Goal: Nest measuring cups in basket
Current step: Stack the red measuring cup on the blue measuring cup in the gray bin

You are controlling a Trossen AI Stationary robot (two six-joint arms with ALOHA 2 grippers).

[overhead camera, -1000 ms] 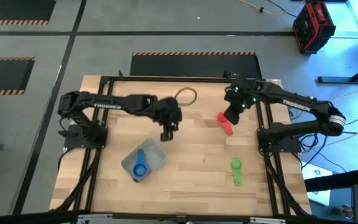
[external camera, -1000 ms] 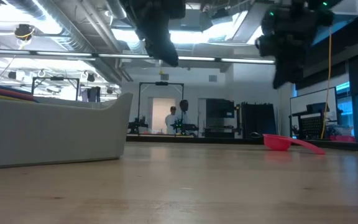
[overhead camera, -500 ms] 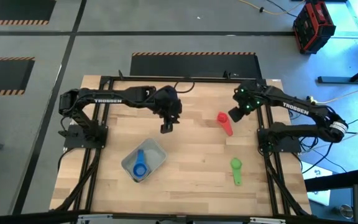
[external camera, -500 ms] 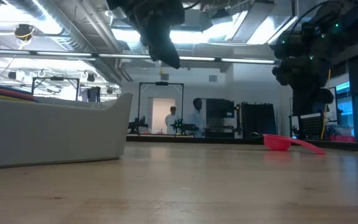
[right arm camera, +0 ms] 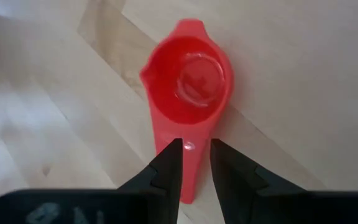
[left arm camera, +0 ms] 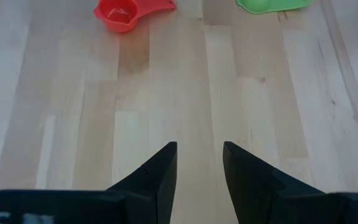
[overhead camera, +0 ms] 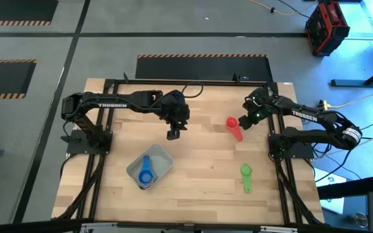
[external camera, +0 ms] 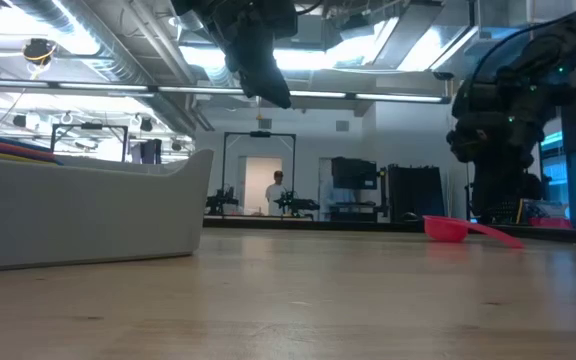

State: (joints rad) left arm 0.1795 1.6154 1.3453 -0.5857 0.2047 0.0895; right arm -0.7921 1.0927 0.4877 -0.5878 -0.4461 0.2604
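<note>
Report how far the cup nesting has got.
Done: a blue cup already lies in the basket, with other cups under it. In hand: nothing is gripped; the right gripper hangs open over the red cup's handle, and the left gripper waits open above bare table. Left: the red cup and the green cup are both still on the table.

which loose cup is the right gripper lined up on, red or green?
The red cup. The right gripper hangs over its handle, jaws slightly apart, holding nothing. The green cup lies apart, nearer the table's front edge.
</note>
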